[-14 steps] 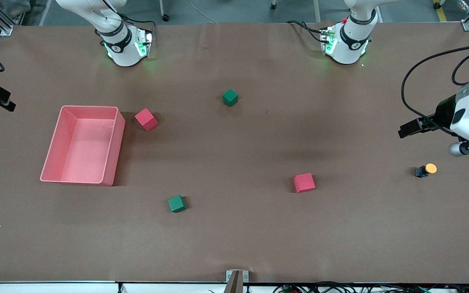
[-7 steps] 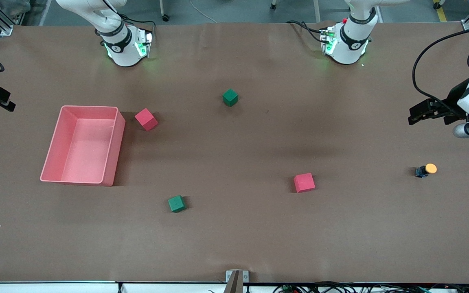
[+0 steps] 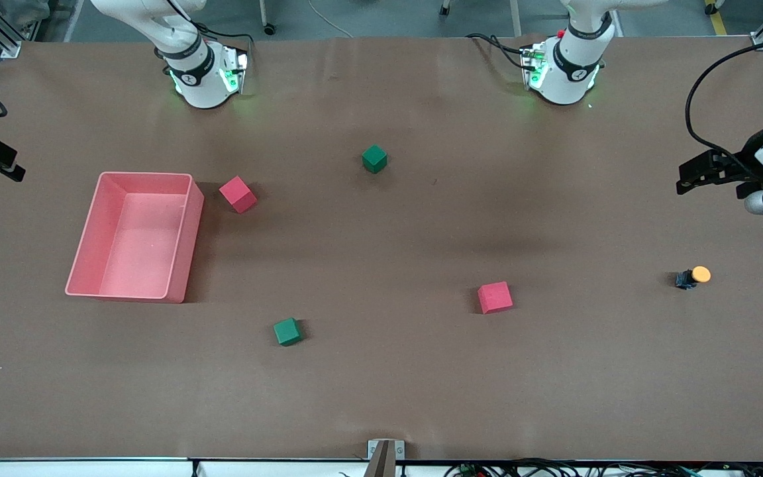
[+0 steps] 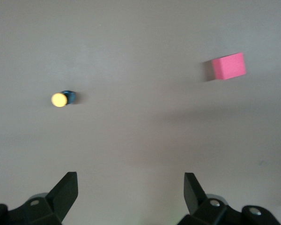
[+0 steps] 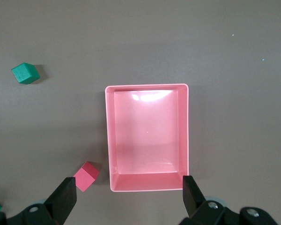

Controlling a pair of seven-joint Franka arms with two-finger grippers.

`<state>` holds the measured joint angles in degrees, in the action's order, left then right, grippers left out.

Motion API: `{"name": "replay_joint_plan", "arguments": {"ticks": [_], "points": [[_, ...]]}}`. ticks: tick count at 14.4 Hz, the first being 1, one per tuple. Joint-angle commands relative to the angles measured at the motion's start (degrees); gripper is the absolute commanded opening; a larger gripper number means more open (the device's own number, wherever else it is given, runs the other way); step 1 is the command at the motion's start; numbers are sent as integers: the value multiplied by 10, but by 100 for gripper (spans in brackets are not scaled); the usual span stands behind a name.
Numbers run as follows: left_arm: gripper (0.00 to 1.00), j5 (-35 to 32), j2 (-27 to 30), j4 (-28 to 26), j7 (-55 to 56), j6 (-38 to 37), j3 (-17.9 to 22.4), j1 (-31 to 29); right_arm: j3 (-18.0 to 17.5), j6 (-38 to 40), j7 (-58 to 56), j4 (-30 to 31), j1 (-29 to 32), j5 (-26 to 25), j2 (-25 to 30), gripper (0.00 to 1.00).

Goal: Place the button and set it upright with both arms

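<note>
Left gripper (image 4: pixel 129 187) hangs with its fingers spread wide and nothing between them, up over the table's left-arm end. The button (image 3: pixel 693 277) sits on the mat below it, well apart from the fingers. Right gripper (image 5: pixel 126 192) is likewise spread and holding nothing, waiting high over the pink bin (image 5: pixel 110 136).

The button looks upright in the left wrist view — orange cap on top, dark body under it — though the front view's slant leaves some doubt. That fits either a button already set down or one waiting to be picked.

If a grasp is called for, the fingers should take the dark body, not the cap: the cap is a smooth round disc and would slip, while the body looks squarer.

The button is small, hard plastic, top-heavy and easy to tip. The mat (image 3: pixel 381 384) is a matte brown sheet. The nearest red cube (image 3: pixel 495 297) has flat faces and stands well clear.
</note>
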<state>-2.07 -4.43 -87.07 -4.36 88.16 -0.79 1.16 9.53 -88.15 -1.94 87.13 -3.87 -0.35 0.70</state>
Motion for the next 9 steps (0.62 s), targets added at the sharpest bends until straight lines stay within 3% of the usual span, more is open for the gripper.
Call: {"name": "replay_joint_plan", "arguments": {"ticks": [1, 4, 9], "points": [[100, -22, 9, -2, 0, 3, 1, 11, -7, 4, -4, 1, 8, -5, 6, 100], [100, 52, 11, 20, 56, 8, 6, 6, -6, 4, -4, 1, 8, -5, 6, 100], [100, 45, 17, 15, 49, 4, 5, 9, -6, 4, -4, 1, 8, -5, 5, 100]]}}
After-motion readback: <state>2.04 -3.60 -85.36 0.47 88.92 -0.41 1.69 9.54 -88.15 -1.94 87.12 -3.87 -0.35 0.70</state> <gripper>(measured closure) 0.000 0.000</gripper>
